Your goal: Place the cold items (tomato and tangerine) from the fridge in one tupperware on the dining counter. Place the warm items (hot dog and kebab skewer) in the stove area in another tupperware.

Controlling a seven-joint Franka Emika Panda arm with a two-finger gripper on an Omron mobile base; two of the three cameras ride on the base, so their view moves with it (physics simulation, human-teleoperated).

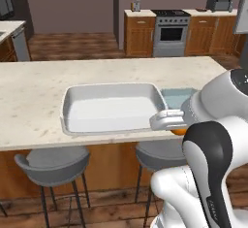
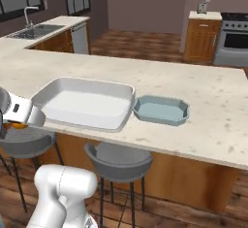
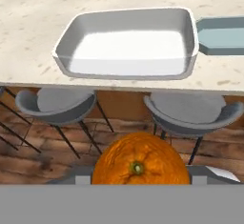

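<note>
1. You have the dining counter point(image 1: 34, 96) stretched across in front of you, a long beige speckled top on a brown wooden base, with two grey stools point(image 1: 53, 161) tucked under its near edge
2. Far behind it, against the back wall, the stove area point(image 1: 170, 30) shows as a silver range with a dark oven window between brown wood cabinets
3. On the counter near its front edge sits the large white tupperware point(image 2: 58, 89), a rectangular tray with rounded corners and a thick rim; its inside looks bare
4. Just beside the tray's right end sits the small teal tupperware point(image 2: 162, 111), shallow with cut corners; whether the two rims touch you cannot tell
5. Your gripper point(image 1: 178, 129) hangs in front of the counter's near edge, off the white tray's near right corner in the left base view, over the stools rather than over the top
6. The tangerine point(image 3: 139, 163) sits between the jaws, which stand partly apart and closed on it; in the hand view it bulges bright orange, stem end facing the camera, below and short of the tray
</note>
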